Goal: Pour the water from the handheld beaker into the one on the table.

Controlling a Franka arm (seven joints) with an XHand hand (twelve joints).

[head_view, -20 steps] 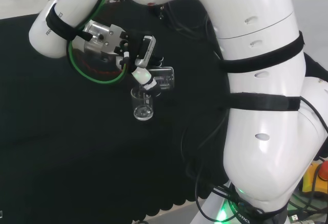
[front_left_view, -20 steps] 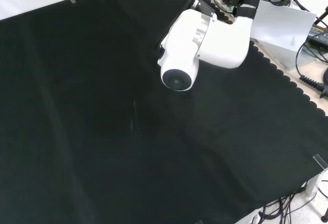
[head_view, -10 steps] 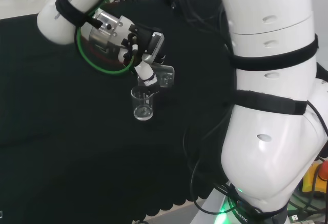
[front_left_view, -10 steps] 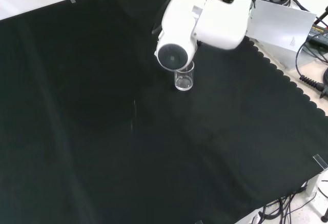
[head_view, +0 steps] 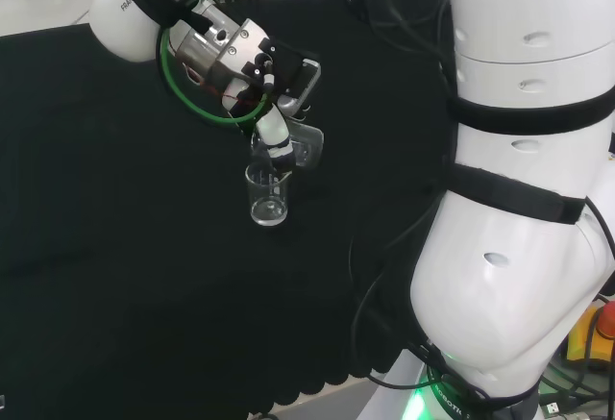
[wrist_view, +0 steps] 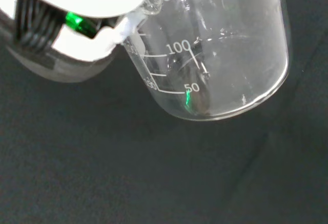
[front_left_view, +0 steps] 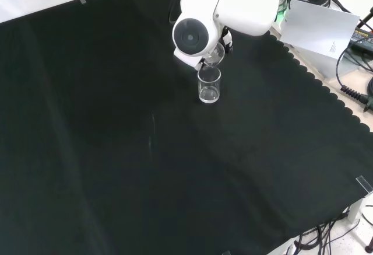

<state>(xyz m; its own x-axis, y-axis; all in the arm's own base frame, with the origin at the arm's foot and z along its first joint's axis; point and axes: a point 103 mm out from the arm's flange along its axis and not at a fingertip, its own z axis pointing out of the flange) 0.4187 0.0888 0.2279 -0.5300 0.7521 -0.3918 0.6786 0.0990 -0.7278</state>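
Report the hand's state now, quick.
Hand: shut on the handheld beaker, tilted over the beaker on the table.

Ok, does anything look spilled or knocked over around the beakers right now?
Nothing stands out. The table beaker stands upright, the cloth around it shows no puddle, and the hand holds the tilted beaker above it.

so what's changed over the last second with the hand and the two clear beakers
The black and white hand, curled round the clear handheld beaker, has tipped the beaker more steeply, mouth down over the clear glass beaker standing on the black cloth. In the front view the arm's white link has swung away, uncovering the standing beaker. That beaker has not moved.
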